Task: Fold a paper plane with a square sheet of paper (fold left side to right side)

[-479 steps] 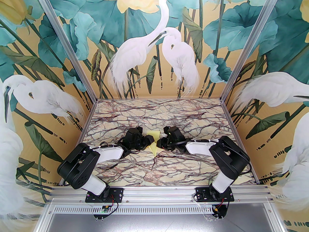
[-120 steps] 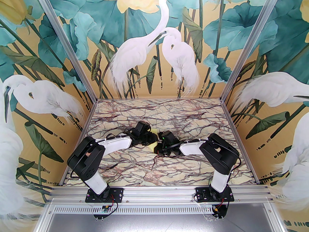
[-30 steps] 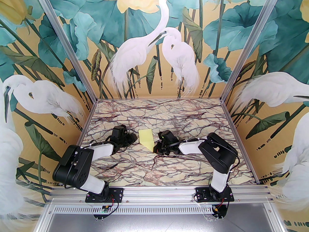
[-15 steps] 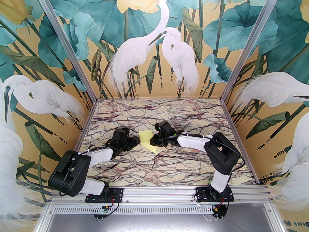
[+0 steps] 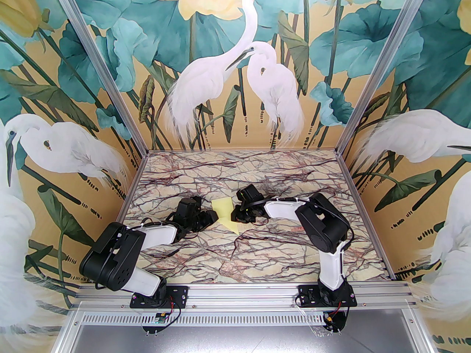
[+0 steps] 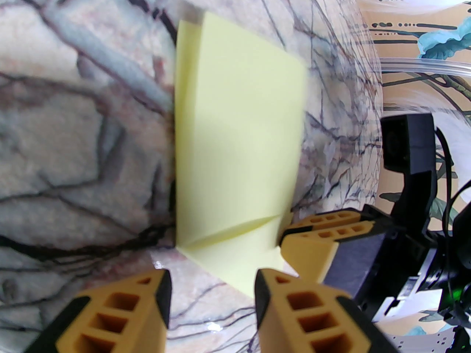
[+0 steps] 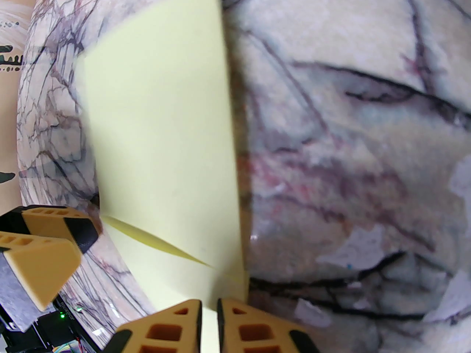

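The square sheet of paper (image 5: 223, 208), pale yellow, lies mid-table folded into a narrow strip with a pointed near end. In the left wrist view the paper (image 6: 235, 123) shows an upper layer over the pointed end. My left gripper (image 5: 214, 217) sits low at the strip's left edge, open, with the paper's near corner showing in the gap between its fingers (image 6: 211, 292). My right gripper (image 5: 235, 217) stands at the strip's near right corner. Its fingers (image 7: 209, 325) are parted by only a narrow slit, and the paper (image 7: 158, 142) shows through it.
The marble-patterned table (image 5: 235, 263) is walled on three sides by painted panels. Small white scraps or worn patches (image 7: 353, 248) lie on the surface right of the paper. Both arm bases stand on the aluminium rail (image 5: 243, 292) at the near edge.
My left gripper has slid right up to the paper's left edge and opened wider. The right gripper has swung back and left to the paper's right edge, and its fingers have parted slightly.
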Tool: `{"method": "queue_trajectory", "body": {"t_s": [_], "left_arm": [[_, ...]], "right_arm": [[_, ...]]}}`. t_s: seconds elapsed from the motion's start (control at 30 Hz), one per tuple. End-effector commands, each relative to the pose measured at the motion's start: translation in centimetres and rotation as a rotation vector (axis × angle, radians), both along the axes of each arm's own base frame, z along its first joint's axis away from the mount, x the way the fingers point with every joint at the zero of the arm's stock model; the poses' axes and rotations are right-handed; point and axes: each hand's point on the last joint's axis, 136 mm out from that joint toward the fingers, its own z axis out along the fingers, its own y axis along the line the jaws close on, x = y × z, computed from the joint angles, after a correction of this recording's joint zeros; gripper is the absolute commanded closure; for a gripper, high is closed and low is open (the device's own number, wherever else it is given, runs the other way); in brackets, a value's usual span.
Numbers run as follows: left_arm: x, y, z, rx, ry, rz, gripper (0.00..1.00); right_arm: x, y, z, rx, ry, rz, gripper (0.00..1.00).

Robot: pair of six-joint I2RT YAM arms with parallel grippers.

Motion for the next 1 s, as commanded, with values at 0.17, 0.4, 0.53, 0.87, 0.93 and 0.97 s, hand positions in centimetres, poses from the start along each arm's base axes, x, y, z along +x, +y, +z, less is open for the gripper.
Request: {"method": "queue_trajectory", "body": {"t_s": [0.17, 0.4, 0.53, 0.87, 0.93, 0.97], "left_arm": [[0.2, -1.7, 0.0, -0.034, -0.010, -0.052, 0.62], [0.3, -1.7, -0.1, -0.033, 0.000, -0.042, 0.62], [0.2, -1.1, -0.5, -0.007, 0.033, -0.001, 0.61], [0.3, 0.1, 1.1, 0.041, 0.004, 0.038, 0.56], [0.5, -0.3, 1.1, 0.021, 0.005, 0.030, 0.57], [0.5, -0.4, 1.1, 0.016, 0.009, 0.029, 0.57]], "right_arm": [[-0.2, 0.4, -0.6, -0.005, 0.005, 0.022, 0.85], [-0.3, 0.5, -0.8, -0.003, 0.010, 0.025, 0.85], [-0.3, 0.5, -0.7, -0.009, 0.007, 0.017, 0.85], [-0.9, 1.8, 1.4, 0.017, -0.032, 0.036, 0.84], [-0.7, 2.0, 1.5, 0.013, -0.028, 0.048, 0.84], [-0.6, 2.1, 1.5, 0.010, -0.022, 0.052, 0.84]]}}
